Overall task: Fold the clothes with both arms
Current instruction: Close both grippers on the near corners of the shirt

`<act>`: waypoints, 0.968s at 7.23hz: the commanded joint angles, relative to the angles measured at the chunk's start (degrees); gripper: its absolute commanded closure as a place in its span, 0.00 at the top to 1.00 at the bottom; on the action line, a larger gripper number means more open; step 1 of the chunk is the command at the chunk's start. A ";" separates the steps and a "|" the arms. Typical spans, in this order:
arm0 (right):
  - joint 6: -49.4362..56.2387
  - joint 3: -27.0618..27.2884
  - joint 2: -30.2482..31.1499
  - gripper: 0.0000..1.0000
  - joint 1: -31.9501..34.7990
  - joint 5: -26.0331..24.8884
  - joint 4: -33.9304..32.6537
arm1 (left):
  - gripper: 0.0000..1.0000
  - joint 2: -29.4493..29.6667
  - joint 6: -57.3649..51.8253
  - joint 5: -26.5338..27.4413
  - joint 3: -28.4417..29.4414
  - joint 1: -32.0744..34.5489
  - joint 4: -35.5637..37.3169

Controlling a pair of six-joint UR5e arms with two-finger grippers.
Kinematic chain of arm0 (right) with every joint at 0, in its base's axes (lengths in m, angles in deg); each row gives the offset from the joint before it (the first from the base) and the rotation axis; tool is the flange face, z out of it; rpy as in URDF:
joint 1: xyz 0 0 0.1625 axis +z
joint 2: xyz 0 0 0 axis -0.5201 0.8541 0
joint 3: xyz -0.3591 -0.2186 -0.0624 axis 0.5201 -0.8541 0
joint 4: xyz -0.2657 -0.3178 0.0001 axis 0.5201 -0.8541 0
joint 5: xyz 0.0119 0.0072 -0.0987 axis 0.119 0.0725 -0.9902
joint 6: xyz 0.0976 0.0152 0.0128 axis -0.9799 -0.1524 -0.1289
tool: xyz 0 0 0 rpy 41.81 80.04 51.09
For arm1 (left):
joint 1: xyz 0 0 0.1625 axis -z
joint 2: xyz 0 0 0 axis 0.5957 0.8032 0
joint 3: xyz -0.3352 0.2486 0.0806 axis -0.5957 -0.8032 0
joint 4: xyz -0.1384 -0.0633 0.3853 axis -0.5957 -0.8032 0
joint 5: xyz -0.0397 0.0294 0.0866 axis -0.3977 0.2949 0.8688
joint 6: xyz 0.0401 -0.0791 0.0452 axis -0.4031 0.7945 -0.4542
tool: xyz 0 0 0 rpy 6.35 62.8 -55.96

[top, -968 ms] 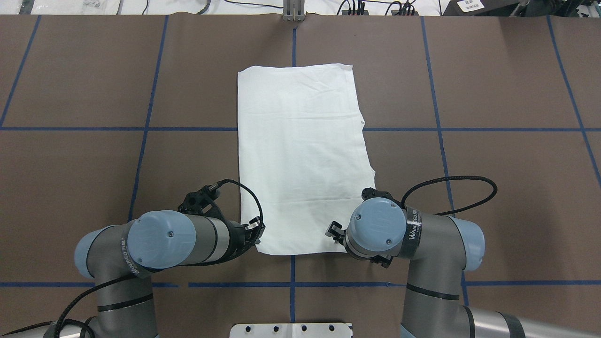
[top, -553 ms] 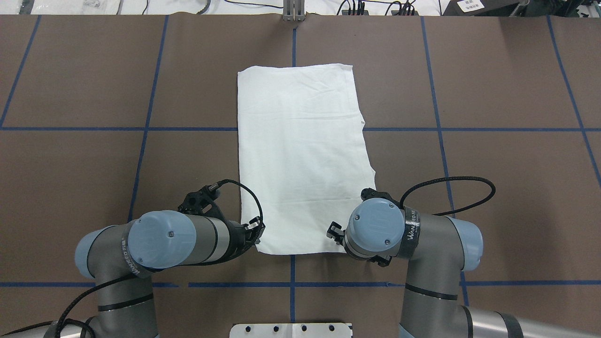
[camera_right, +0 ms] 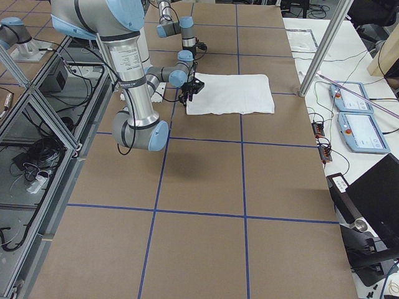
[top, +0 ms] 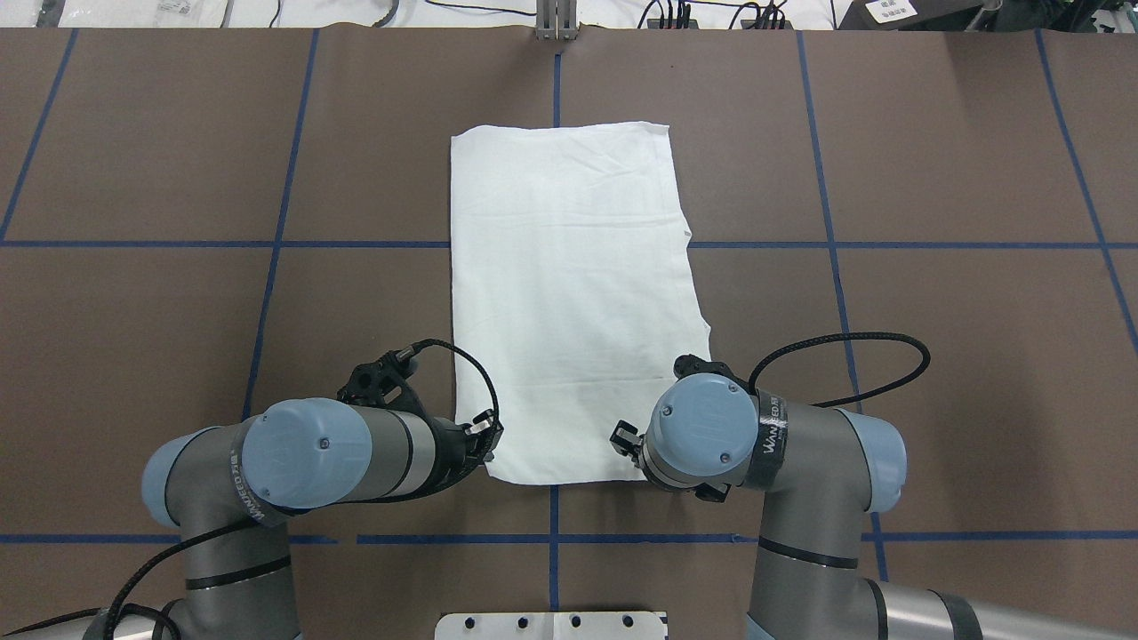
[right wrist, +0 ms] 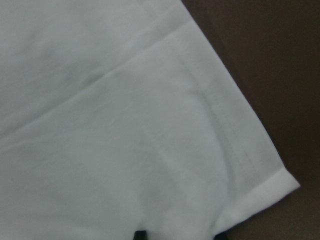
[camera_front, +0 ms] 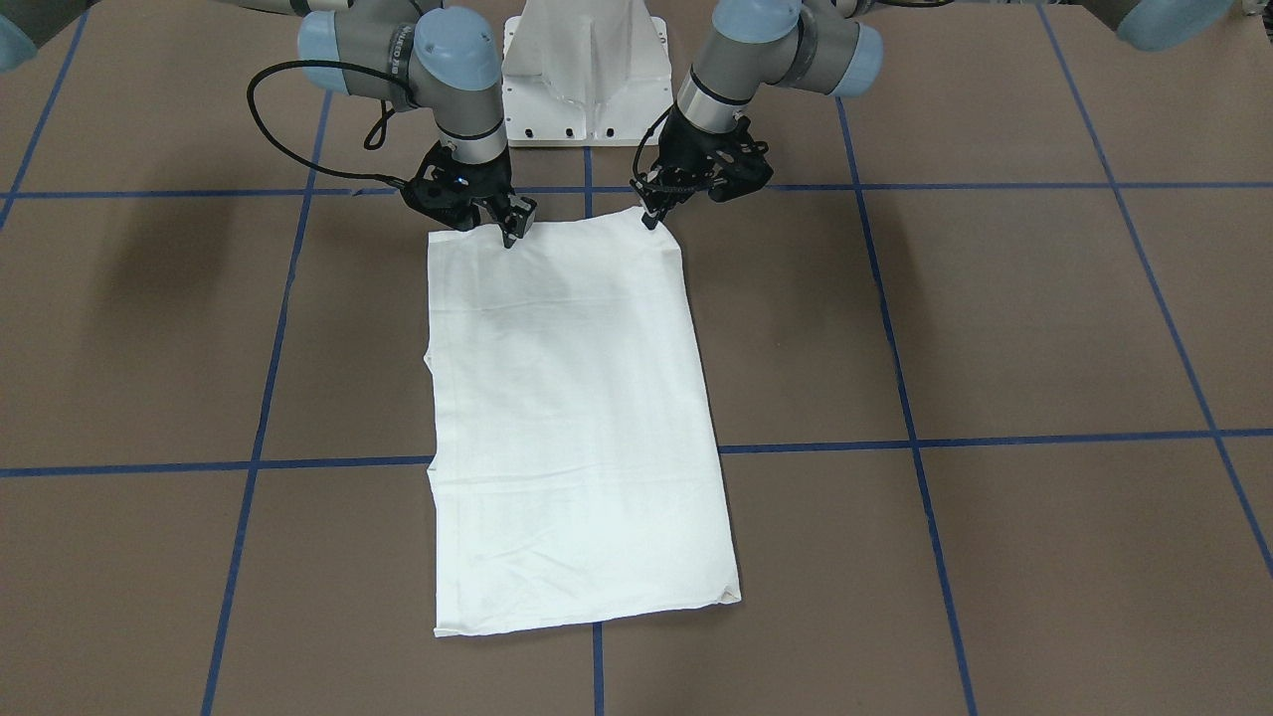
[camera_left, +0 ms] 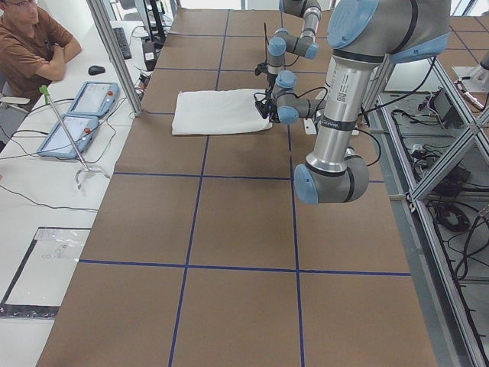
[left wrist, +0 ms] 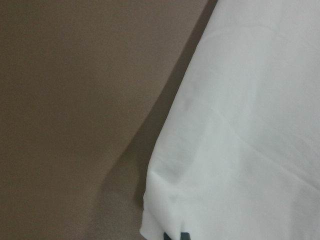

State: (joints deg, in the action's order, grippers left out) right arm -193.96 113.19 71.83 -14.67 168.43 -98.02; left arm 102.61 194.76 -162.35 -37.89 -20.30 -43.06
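T-shirt (top: 569, 293) lies in a long panel on your bench (top: 178, 178) | left fingers (camera_front: 651, 211), right fingers (camera_front: 511, 227) at near corners, left clamped, right still closing | crosswise fold pending

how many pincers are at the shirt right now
2: the left pincer at the shirt's robot-side left corner, the right pincer on the same edge, near the right corner.
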 commanded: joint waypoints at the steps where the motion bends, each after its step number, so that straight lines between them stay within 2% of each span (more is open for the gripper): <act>1: -0.09 0.21 -0.89 0.00 0.03 0.00 -0.27 | 0.00 0.09 -0.03 0.00 0.08 0.00 0.00; 5: -1.22 1.25 -1.16 0.00 1.51 0.26 0.42 | 0.00 0.36 -0.03 -0.09 -0.79 0.00 0.00; 7: -2.37 4.93 -0.46 0.00 1.52 0.70 0.17 | 0.00 -0.43 0.06 -0.18 -5.08 0.00 1.39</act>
State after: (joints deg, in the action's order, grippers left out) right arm -195.81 115.60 70.84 -13.27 168.80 -97.75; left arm 102.74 194.79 -162.48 -40.26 -20.28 -42.66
